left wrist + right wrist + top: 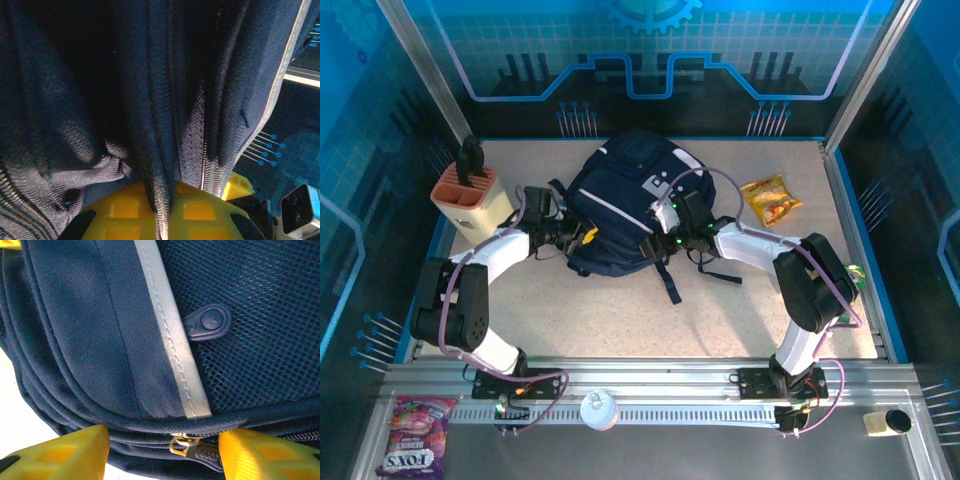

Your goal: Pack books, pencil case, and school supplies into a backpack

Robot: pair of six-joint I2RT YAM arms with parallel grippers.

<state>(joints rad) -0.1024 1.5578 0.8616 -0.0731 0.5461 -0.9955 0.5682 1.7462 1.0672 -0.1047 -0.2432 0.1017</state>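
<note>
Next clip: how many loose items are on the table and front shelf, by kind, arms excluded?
Dark navy fabric backpack: 1
Peach-and-cream knife block with black handles: 1
Snack bags: 2 (crinkly yellow-orange bag, purple candy bag)
Small round containers: 2 (white one, cream-and-black one)
Small green item, partly hidden: 1
Total: 7

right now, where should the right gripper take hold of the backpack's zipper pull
The dark tab beside the brass ring, straight in from the backpack's edge: it lies along the seam, between the right gripper's open fingers.
</note>
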